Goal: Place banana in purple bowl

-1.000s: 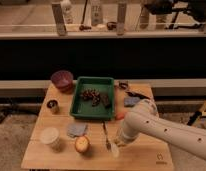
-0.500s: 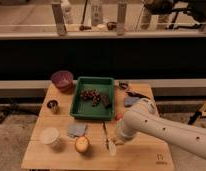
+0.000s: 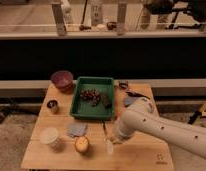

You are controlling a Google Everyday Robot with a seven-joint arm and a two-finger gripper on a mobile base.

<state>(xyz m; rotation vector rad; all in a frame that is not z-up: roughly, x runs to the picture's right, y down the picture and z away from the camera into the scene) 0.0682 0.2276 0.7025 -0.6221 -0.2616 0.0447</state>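
The purple bowl (image 3: 62,79) stands at the table's far left corner, left of the green tray (image 3: 76,102). The banana (image 3: 110,146), a slim pale piece, is held in my gripper above the table near the front, just right of the dark fork (image 3: 103,129). My gripper (image 3: 114,139) is at the end of the white arm that reaches in from the right. It is low over the table, right at the banana's upper end. The arm's bulk hides most of the gripper.
The green tray holds dark clumps of food. A small dark cup (image 3: 53,105) stands at the left edge. A white container (image 3: 49,136), a grey cloth (image 3: 76,130) and a round orange item (image 3: 82,144) sit at the front left. Dark items (image 3: 130,94) lie at the far right.
The arm's end has edged slightly left with the banana. The other objects have not moved.
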